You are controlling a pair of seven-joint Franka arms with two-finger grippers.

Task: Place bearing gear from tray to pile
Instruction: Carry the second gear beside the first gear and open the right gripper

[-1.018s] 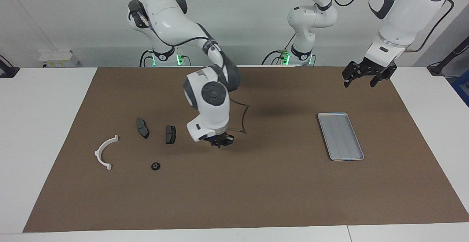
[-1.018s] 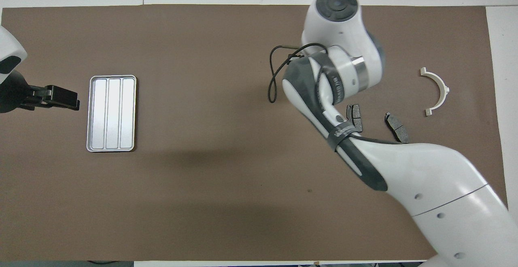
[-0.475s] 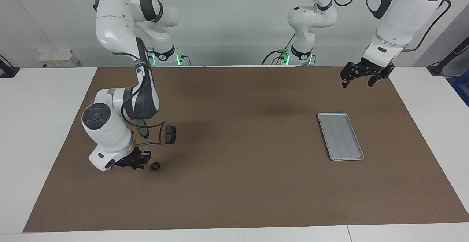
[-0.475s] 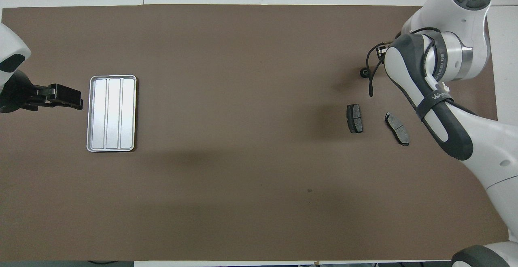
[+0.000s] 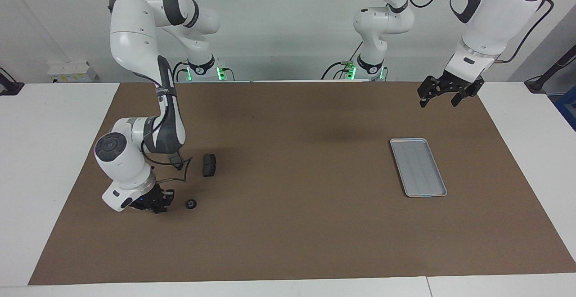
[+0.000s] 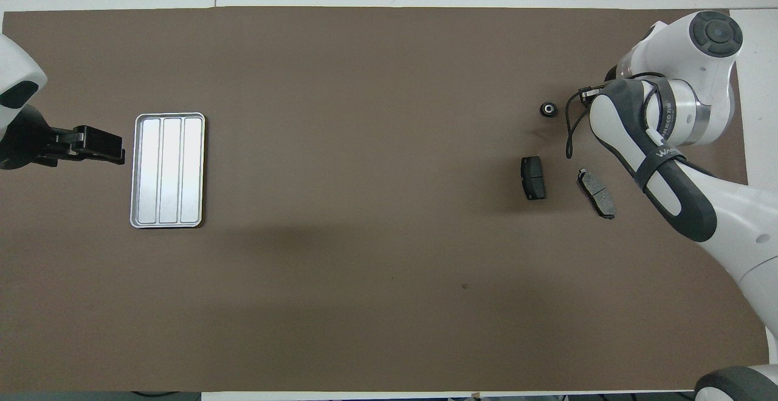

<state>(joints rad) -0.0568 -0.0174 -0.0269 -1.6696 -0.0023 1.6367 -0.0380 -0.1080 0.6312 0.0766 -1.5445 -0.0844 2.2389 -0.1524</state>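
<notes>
The bearing gear (image 5: pixel 191 204), a small black ring, lies on the brown mat, farther from the robots than the two dark brake pads; it also shows in the overhead view (image 6: pixel 548 109). One pad (image 5: pixel 209 165) (image 6: pixel 533 177) is in full view. The second pad (image 6: pixel 597 193) shows from overhead. The pile's white half-ring bracket is hidden by my right arm. My right gripper (image 5: pixel 156 200) is low over the mat beside the gear, toward the right arm's end. The silver tray (image 5: pixel 418 166) (image 6: pixel 170 170) is empty. My left gripper (image 5: pixel 440 95) (image 6: pixel 97 147) waits open in the air by the tray.
The brown mat (image 5: pixel 297 225) covers most of the white table. The right arm's elbow and cable (image 5: pixel 180 171) hang over the pile.
My right arm has swung from the mat's middle to its own end, and its gripper has come down beside the gear, covering the white bracket. The left gripper has barely shifted.
</notes>
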